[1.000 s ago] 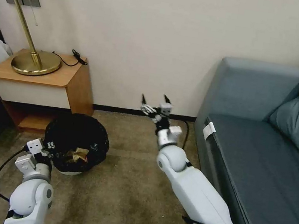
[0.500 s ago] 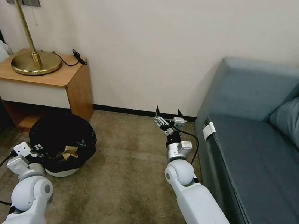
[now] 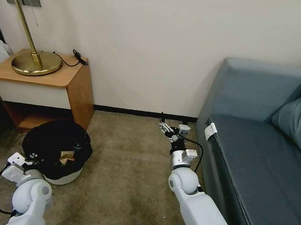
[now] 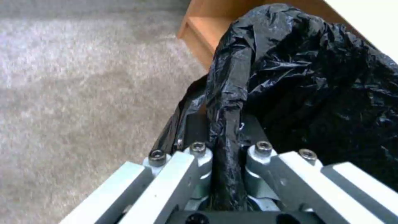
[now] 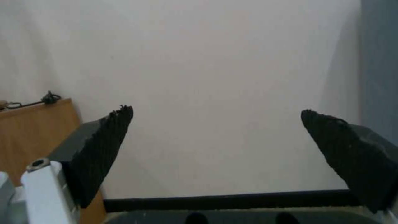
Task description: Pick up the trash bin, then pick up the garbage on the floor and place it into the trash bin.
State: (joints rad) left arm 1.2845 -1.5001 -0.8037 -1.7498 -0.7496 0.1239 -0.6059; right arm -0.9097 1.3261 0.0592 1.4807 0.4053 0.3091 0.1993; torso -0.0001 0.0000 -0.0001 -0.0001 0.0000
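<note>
Trash bin [image 3: 60,159] stood on the carpet [image 3: 122,195], just in front of the wooden nightstand [image 3: 44,88], black liner draped over the rim, white base exposed low at the front. Tan crumpled garbage [image 3: 65,157] lay inside the bin. Left gripper [image 3: 32,155] was clenched on the bin's near rim; in the left wrist view, a fold of black liner [image 4: 226,124] sat pinched between the two metal fingers [image 4: 195,161]. Right gripper [image 3: 171,125] was held off the floor near the wall's dark baseboard [image 3: 135,112], just beside the blue sofa [image 3: 266,153], released, black pads [image 5: 104,149] spread wide apart with nothing between them. Brass lamp [image 3: 33,59] stood on the nightstand.
</note>
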